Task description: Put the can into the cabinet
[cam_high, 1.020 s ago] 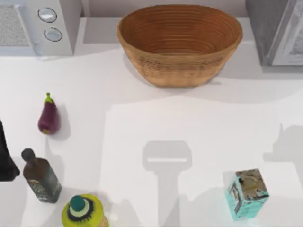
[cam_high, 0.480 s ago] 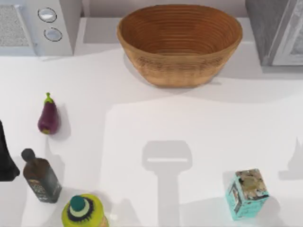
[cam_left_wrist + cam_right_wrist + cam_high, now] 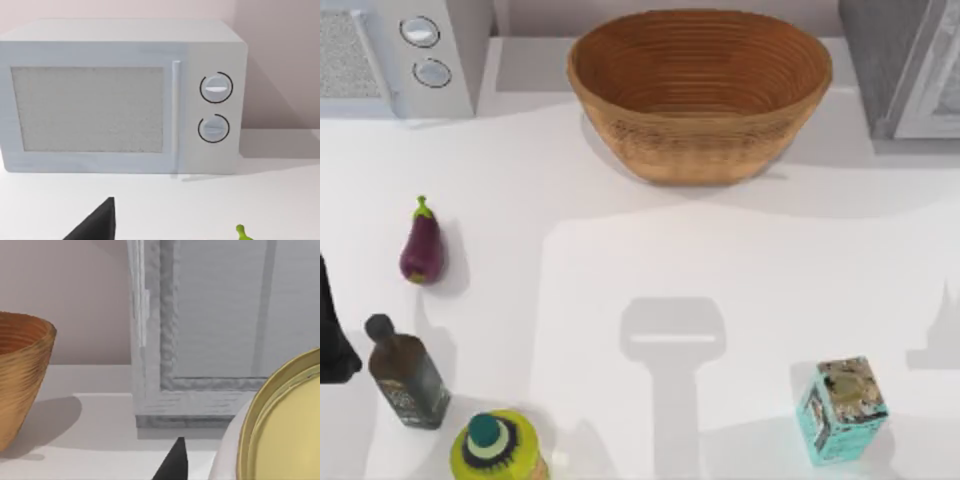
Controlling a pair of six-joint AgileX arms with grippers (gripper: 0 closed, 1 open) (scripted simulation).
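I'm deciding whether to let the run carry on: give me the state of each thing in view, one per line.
can: close to the right wrist camera, facing the cabinet, not inside
cabinet: door panel looks shut
microwave: door shut
basket: upright, nothing in it
teal carton: standing
dark bottle: upright
eggplant: lying on the table

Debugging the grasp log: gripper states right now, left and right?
Left: parked at the table's left edge; grip state cannot be told.
Right: the can sits close against it, facing the cabinet; whether it is gripped cannot be told.
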